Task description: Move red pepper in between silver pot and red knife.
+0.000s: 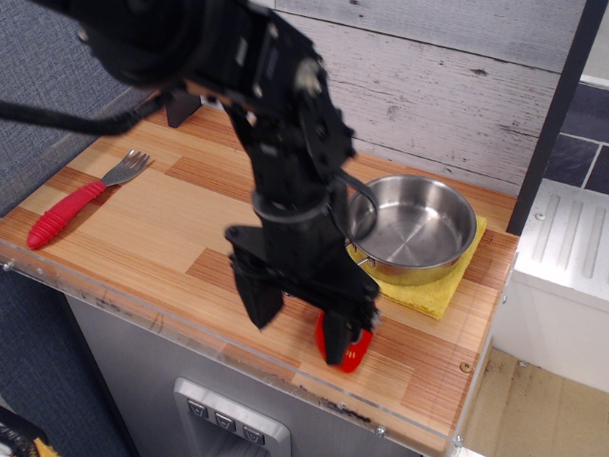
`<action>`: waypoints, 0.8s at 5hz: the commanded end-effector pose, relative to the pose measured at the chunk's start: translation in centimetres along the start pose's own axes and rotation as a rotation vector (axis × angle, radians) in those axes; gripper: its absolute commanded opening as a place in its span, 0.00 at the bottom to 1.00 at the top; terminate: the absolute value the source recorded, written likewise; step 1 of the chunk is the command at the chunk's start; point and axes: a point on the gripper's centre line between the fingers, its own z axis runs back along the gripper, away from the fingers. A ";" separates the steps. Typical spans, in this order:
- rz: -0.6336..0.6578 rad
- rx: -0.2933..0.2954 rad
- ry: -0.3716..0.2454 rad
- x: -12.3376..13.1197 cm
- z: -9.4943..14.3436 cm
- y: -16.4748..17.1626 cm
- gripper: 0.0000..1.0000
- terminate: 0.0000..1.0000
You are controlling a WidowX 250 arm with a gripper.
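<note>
Red pepper (349, 353) under open claw (303, 328), counter edge

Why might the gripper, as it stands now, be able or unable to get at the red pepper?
Probably able: the open gripper is right at the red pepper, one finger in front of it, and nothing else stands between them near the counter front edge.

Even, bright overhead lighting is provided; soft shadows are cast. Mild glare is seen on the silver pot (413, 228). The arm (285, 171) is slightly motion-blurred; the wooden counter (143, 228) stays sharp.
</note>
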 end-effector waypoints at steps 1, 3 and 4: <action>0.013 -0.004 -0.118 1.6 -0.9 -1.3 1.00 0.00; 0.016 0.001 -0.148 3.3 -1.8 -1.4 1.00 0.00; 0.009 -0.016 -0.141 3.6 -2.3 -1.5 1.00 0.00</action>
